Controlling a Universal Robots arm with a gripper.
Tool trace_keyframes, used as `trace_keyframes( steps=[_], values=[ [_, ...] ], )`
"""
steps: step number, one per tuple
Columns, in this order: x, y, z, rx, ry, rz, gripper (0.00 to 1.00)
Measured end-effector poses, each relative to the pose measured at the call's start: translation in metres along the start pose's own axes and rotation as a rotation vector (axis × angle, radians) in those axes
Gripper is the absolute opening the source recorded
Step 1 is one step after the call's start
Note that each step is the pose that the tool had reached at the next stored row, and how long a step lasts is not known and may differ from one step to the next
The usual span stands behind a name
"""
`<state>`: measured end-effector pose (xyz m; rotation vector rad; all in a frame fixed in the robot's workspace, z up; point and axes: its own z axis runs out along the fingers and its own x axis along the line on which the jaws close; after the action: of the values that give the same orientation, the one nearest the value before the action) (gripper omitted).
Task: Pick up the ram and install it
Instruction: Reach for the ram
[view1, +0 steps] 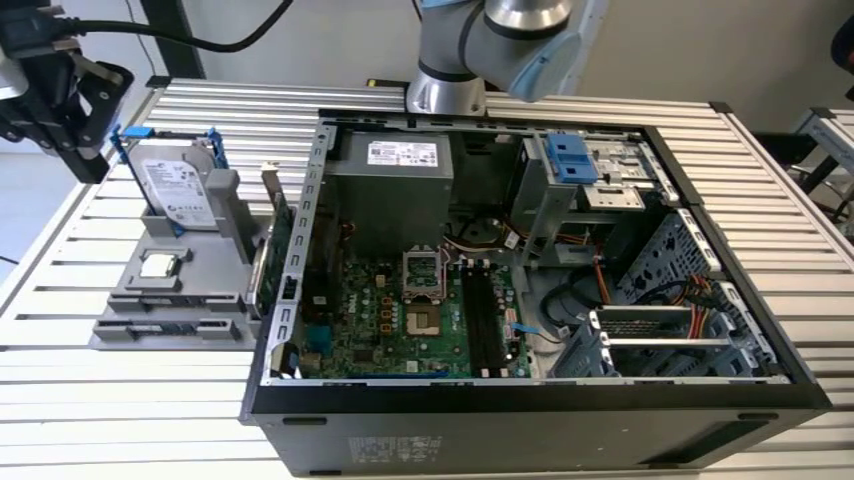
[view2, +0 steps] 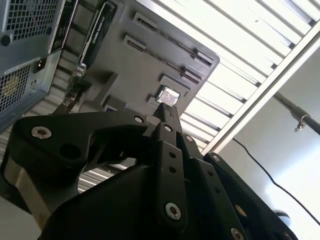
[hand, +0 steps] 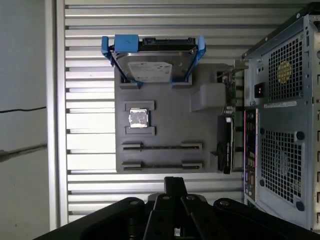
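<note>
My end effector (hand: 175, 182) is pinched narrow, tips together, nothing between them. In the exterior view it hangs high at the left, above the slatted surface (view1: 747, 180) and well apart from the open PC case (view1: 534, 410). In the first wrist view the tips sit over the slats just beside the gray holder (hand: 165, 125), on the edge nearest its two long slots (hand: 162, 146).

The holder carries a hard drive in a blue frame (hand: 152, 65) and a square silver CPU chip (hand: 138, 117). A green expansion card (hand: 225, 145) stands on the side next to the case.

Ram: I cannot tell where it is. The holder's two long slots look alike, thin and dark. The black slots (view1: 487, 320) on the motherboard (view1: 387, 320) are too dark to tell whether a stick is seated.
</note>
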<state>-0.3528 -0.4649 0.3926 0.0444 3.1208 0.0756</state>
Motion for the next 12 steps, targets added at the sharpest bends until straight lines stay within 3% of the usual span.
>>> trace_keyframes(
  steps=[12],
  values=[
    [0.0004, -0.0171, -0.0007, 0.0001, 0.0043, -0.002, 0.00]
  ],
)
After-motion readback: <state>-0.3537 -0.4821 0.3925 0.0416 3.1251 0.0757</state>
